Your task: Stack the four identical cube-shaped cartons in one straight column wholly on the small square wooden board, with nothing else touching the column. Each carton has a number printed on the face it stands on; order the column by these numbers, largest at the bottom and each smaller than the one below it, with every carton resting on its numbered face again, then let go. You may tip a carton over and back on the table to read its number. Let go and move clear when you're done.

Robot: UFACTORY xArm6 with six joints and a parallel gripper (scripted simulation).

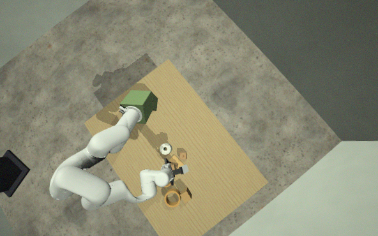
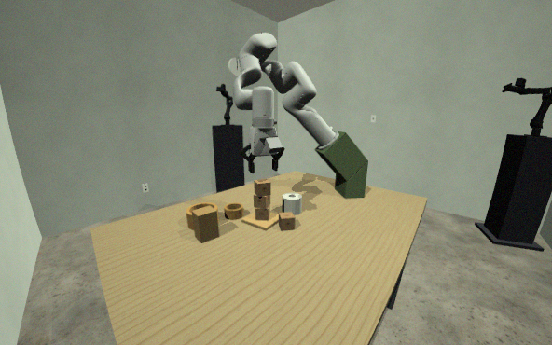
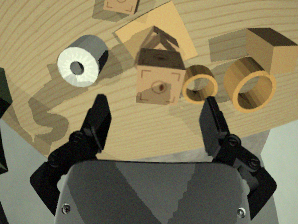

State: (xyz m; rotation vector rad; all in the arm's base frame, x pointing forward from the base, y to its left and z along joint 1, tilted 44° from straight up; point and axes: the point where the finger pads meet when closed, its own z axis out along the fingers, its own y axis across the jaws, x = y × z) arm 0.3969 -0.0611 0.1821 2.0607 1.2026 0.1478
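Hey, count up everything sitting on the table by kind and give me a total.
Small brown cube cartons: 4, three stacked on the board, one beside it
Square wooden board: 1
Tan rings: 2, large and small
Tall brown box: 1
White paper roll: 1
Total: 9

The arm (image 2: 298, 100) is smooth, glossy white, built of fat rounded tubes with bulging elbow joints and thin dark seams where the sections meet. It grows out of a slanted dark green block (image 2: 350, 165). The end effector (image 2: 263, 164) has a pale grey housing with darker grey diagonal panels and small round screws near its edges, ending in 2 black angular fingers.
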